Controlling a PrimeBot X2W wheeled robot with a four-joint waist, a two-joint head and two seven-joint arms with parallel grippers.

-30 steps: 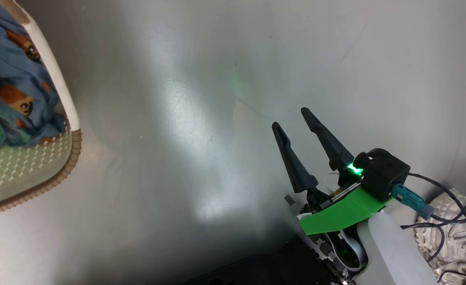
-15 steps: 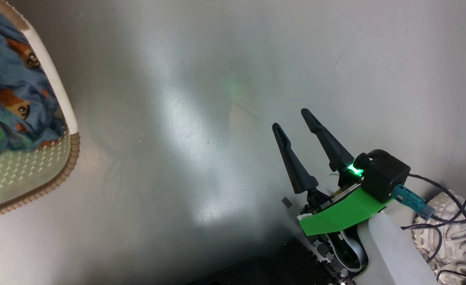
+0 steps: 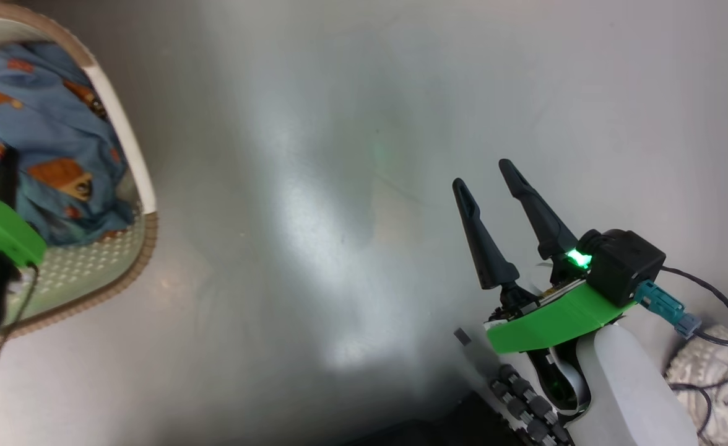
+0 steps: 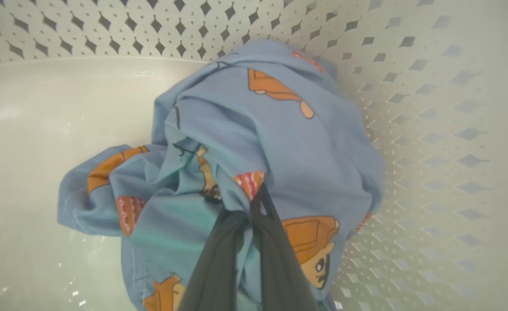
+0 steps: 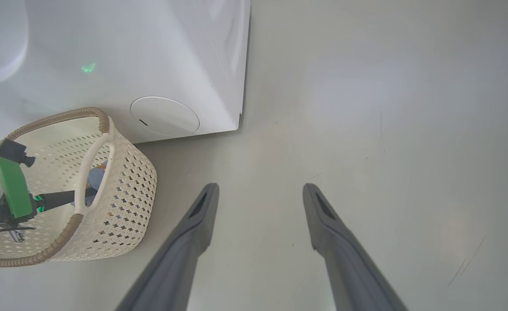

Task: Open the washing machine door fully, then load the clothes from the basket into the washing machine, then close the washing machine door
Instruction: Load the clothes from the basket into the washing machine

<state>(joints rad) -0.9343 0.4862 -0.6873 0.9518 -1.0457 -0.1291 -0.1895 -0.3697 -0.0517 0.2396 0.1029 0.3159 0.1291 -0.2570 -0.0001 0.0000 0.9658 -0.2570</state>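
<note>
The cream basket [image 3: 144,238] with its brown rim stands at the upper left of the head view, holding the light-blue printed clothes [image 3: 48,130]. In the left wrist view my left gripper [image 4: 257,196] reaches down into the basket [image 4: 431,108], shut on a fold of the blue clothes [image 4: 280,129]. My right gripper [image 3: 486,172] hangs open over bare floor, well right of the basket. The right wrist view shows the right gripper [image 5: 260,188] empty, the basket [image 5: 124,203], and the white washing machine [image 5: 159,52] behind it. The washing machine door is out of view.
Grey glossy floor [image 3: 314,186] spreads between the basket and my right arm. Dark cables and a pale ribbed object [image 3: 710,378] lie at the lower right. A round white cover [image 5: 164,115] sits low on the machine's front, right beside the basket.
The head camera has shifted, so the basket and right gripper sit further right in the picture. My left gripper has closed on the blue clothes. The right gripper stays open.
</note>
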